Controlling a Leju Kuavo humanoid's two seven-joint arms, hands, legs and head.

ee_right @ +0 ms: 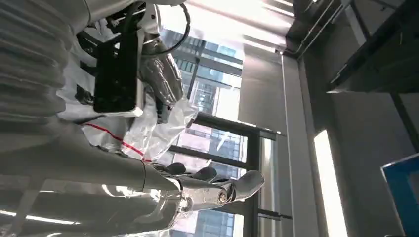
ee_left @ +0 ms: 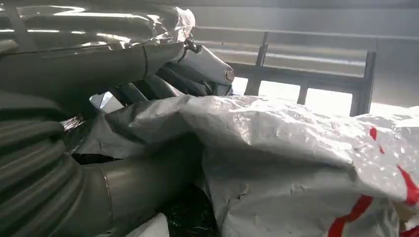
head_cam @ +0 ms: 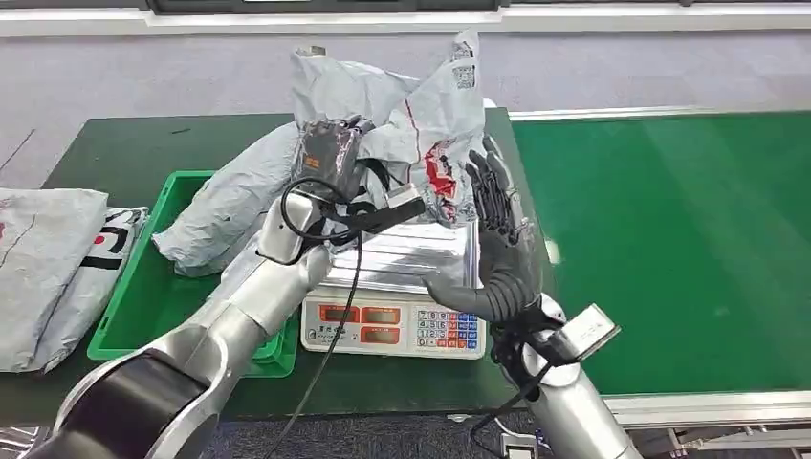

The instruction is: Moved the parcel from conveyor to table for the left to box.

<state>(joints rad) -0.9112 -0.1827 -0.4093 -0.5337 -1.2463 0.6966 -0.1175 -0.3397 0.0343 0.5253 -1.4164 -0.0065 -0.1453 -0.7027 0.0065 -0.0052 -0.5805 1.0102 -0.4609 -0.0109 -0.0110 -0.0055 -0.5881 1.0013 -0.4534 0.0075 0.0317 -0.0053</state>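
Note:
A crumpled grey plastic parcel (head_cam: pixel 421 115) with red print hangs in the air above the weighing scale (head_cam: pixel 392 325). My left hand (head_cam: pixel 330 158) grips its left side from the front; in the left wrist view my thumb and fingers (ee_left: pixel 148 177) close around the parcel's wrinkled film (ee_left: pixel 296 163). My right hand (head_cam: pixel 497 239) stands upright beside the parcel's right edge, fingers stretched and apart, holding nothing. In the right wrist view its fingers (ee_right: pixel 212 190) stretch out past the parcel (ee_right: pixel 148 128).
A green bin (head_cam: pixel 143 296) left of the scale holds another grey parcel (head_cam: pixel 230 201). More grey bags (head_cam: pixel 48 258) lie at the table's left end. The green conveyor belt (head_cam: pixel 669 239) runs on the right.

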